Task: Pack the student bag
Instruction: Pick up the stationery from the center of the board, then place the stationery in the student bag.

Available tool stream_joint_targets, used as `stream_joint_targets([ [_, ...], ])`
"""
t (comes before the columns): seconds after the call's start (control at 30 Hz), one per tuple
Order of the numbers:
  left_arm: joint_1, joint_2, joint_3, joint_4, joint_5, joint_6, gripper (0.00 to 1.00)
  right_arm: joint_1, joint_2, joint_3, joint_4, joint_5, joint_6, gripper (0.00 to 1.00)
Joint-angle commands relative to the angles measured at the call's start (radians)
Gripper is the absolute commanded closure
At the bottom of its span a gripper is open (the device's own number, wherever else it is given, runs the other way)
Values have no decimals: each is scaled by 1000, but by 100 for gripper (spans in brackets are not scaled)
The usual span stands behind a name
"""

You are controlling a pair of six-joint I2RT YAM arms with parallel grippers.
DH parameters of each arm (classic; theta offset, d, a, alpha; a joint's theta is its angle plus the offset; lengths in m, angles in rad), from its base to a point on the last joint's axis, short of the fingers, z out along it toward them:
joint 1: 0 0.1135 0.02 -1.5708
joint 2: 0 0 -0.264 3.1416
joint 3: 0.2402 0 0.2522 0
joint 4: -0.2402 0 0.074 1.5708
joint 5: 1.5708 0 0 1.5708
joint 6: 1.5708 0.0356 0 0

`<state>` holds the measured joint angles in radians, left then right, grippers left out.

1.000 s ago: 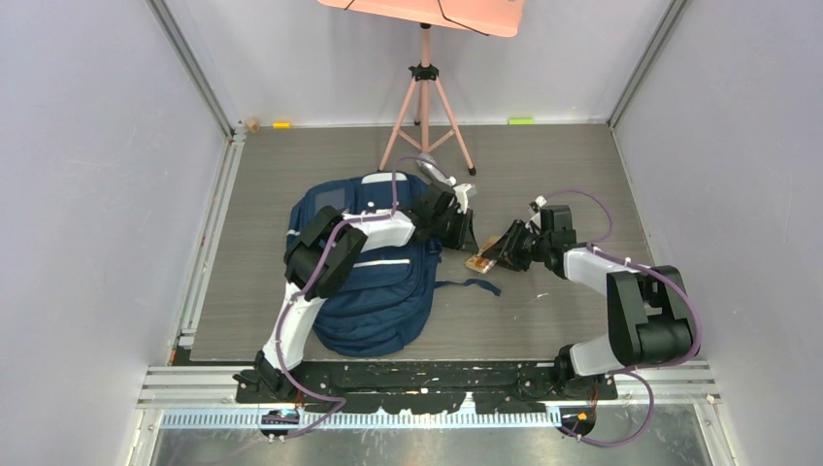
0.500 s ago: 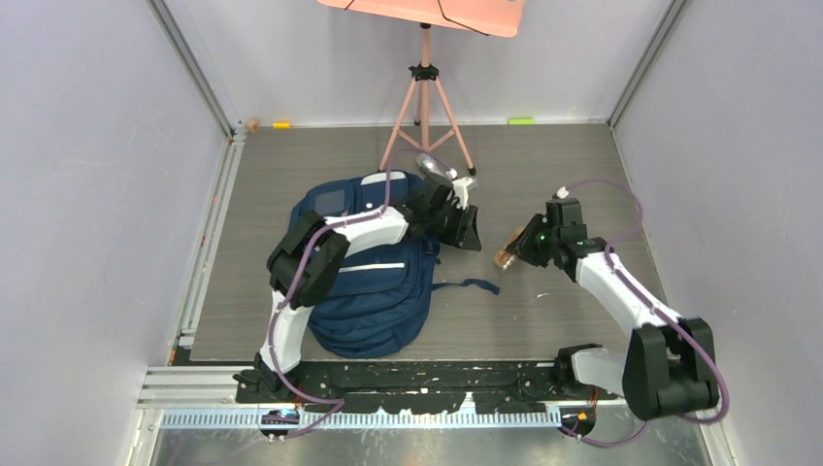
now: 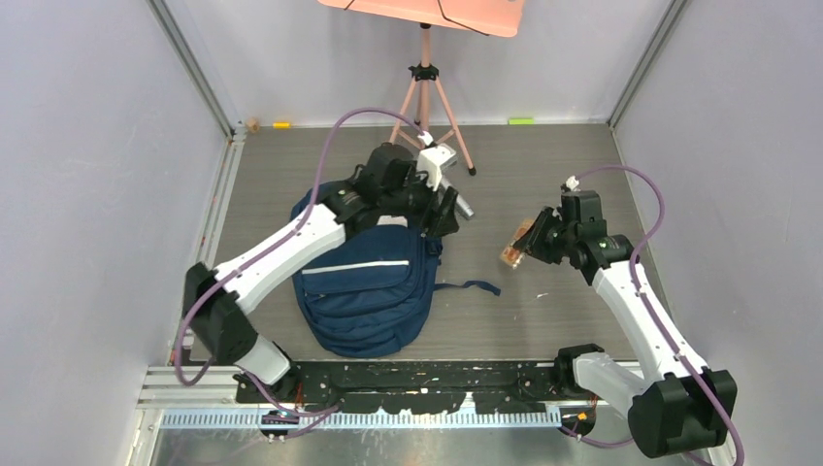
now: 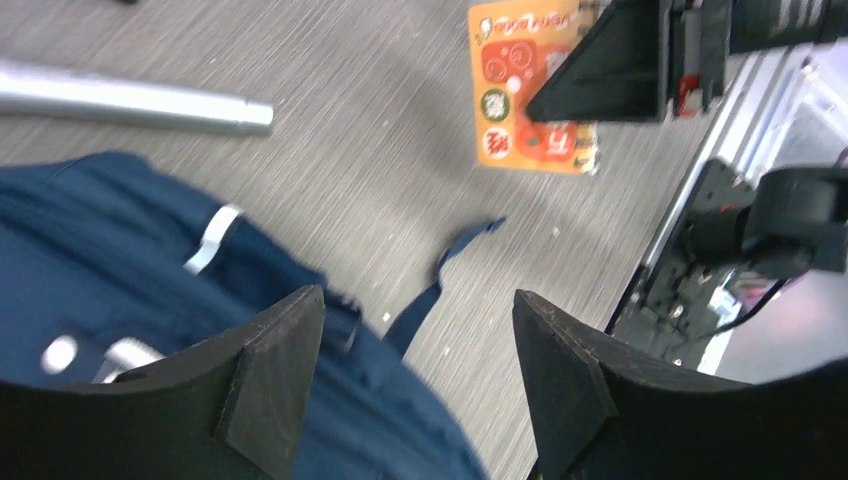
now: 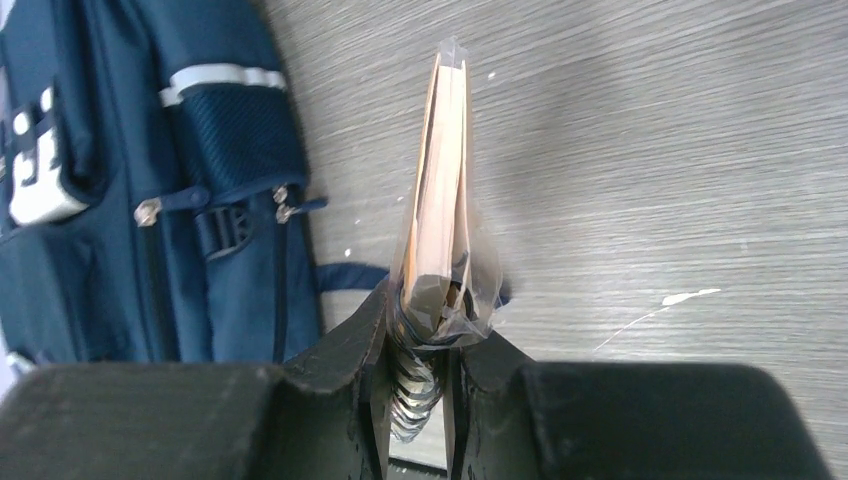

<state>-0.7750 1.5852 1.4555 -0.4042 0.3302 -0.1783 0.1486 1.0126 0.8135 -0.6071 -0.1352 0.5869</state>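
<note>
The student bag (image 3: 374, 282) lies flat on the grey table (image 3: 563, 165), left of the middle, front pocket up and its top end towards the far wall. A loose dark strap (image 3: 473, 285) trails from its right side onto the bare boards.

We see the left arm reaching long and high from its base, slanting across the bag, with the left gripper (image 3: 442, 209) hanging over the bag's top right corner. In its wrist view the left gripper (image 4: 415, 330) has its fingers (image 4: 275, 380) wide apart with nothing between them.

The right arm rises from its base and bends inward, so the right gripper (image 3: 529, 243) is to the right of the bag and apart from it. Its jaws are clamped on the spiral edge of an orange notebook (image 3: 511, 254) in clear wrap, seen edge-on from the wrist (image 5: 440, 190).

A silver tube (image 3: 464, 208) lies just beside the left gripper, and a pink tripod (image 3: 424, 107) stands behind
</note>
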Motion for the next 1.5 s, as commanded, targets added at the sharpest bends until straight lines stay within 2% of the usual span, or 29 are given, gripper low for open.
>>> stream_joint_targets([
  [0.0,-3,-137,-39,-308,-98,169,29,6,-41,92,-69,-169,-40,100],
  [0.17,-7,-292,-126,-502,-144,257,29,29,-88,109,-132,-205,-56,99],
  [0.3,-7,-428,-233,-536,-192,281,23,52,-108,100,-144,-229,-49,100],
  [0.4,-8,-496,-279,-553,-175,272,20,72,-105,91,-144,-230,-41,100],
  [0.47,-9,-520,-309,-548,-178,272,19,88,-100,91,-138,-233,-34,100],
  [0.53,-9,-526,-332,-549,-197,278,13,104,-92,95,-131,-246,-24,100],
  [0.7,-9,-495,-355,-551,-361,278,20,160,-69,127,-124,-289,-2,100],
  [0.93,-9,-541,-400,-472,-389,293,18,248,-54,131,-103,-279,29,100],
  [1.0,-9,-545,-412,-461,-447,292,25,268,-50,129,-90,-276,48,99],
  [1.13,-9,-561,-409,-442,-526,289,47,305,-44,133,-63,-289,86,100],
  [1.2,-9,-594,-417,-400,-531,291,53,321,-43,133,-41,-301,109,99],
  [1.33,-10,-662,-439,-303,-518,303,55,359,-48,129,1,-319,161,100],
  [1.47,-10,-649,-444,-295,-491,332,71,416,-55,114,57,-321,222,100],
])
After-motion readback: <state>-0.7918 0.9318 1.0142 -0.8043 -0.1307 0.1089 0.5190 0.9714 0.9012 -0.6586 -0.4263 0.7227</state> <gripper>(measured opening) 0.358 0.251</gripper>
